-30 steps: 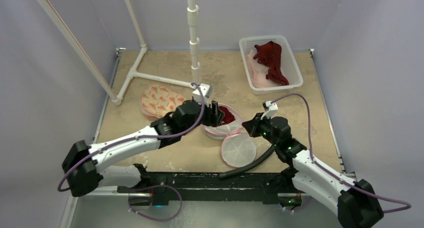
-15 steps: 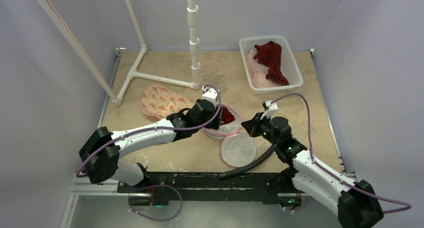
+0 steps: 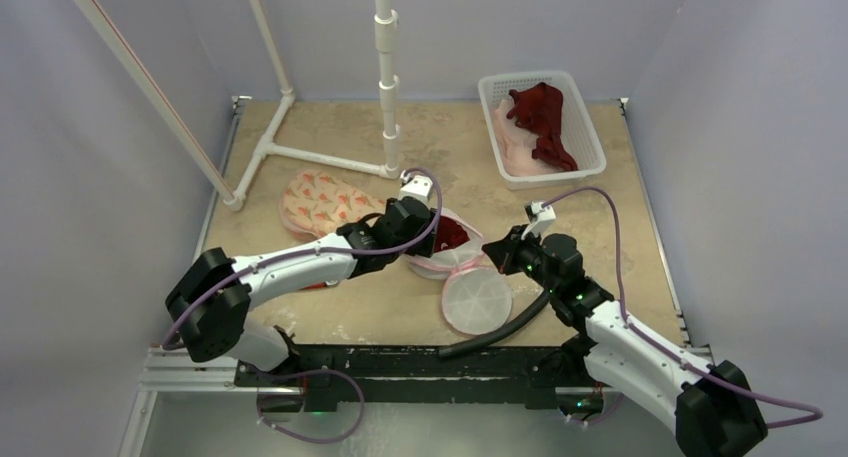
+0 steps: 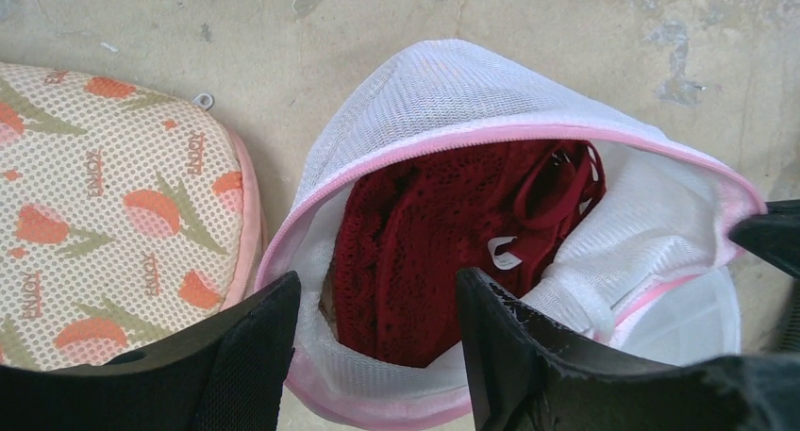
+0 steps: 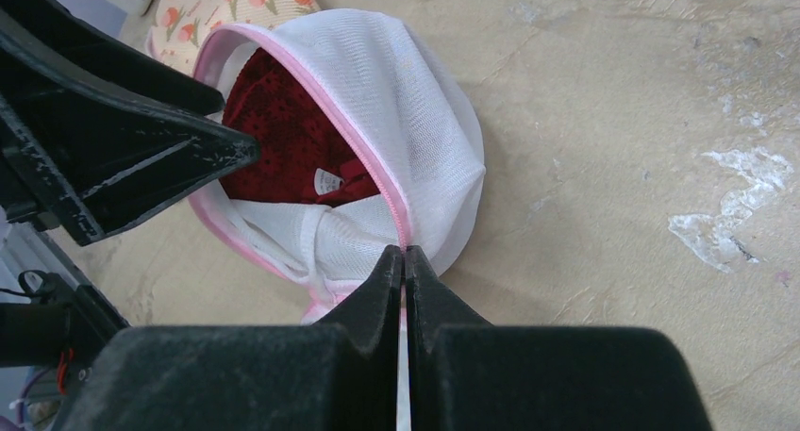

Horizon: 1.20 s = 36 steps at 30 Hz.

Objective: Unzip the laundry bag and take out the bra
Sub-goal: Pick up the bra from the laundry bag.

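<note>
**One bra (image 4: 415, 233) inside the unzipped bag (image 4: 453, 91)**

I see the bag lying mid-table (image 3: 620, 227), its mouth gaping and the red bra showing through it. My left gripper (image 4: 375, 285) hangs over that opening, fingers spread apart and empty, one on each side of the bra. My right gripper (image 5: 404, 254) is pinched tight on the bag's pink zip edge. A printed pouch (image 4: 104, 205) lies just beside the bag.
</note>
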### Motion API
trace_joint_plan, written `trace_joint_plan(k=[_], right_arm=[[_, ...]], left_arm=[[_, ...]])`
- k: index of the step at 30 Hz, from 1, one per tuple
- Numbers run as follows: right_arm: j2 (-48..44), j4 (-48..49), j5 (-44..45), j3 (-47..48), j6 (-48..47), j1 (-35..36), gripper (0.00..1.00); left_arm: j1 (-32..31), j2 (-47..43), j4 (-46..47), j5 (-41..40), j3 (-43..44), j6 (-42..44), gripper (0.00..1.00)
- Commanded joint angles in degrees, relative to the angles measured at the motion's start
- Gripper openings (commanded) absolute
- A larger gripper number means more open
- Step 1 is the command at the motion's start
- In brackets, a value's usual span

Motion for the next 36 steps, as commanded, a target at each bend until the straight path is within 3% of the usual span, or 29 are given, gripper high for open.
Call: trace_joint_plan(k=[1, 16, 28, 36], right_arm=[[-0.94, 1.7, -0.68, 0.57, -0.47, -0.08, 0.0], [-0.81, 1.86, -0.77, 0.49, -0.5, -0.13, 0.0], [-0.78, 1.94, -0.94, 0.49, -0.5, -0.1, 0.0], [-0.21, 2.13, -0.8, 0.66, -0.57, -0.14, 0.0]], left_arm=[[1.01, 0.72, 1.9, 1.41, 1.45, -0.56, 0.6], [1.78, -1.43, 5.72, 4.47, 1.23, 1.01, 0.6], [2.91, 2.73, 5.47, 5.79, 1.91, 1.2, 0.6], [3.09, 1.36, 7.35, 10.2, 0.89, 2.2, 0.47]])
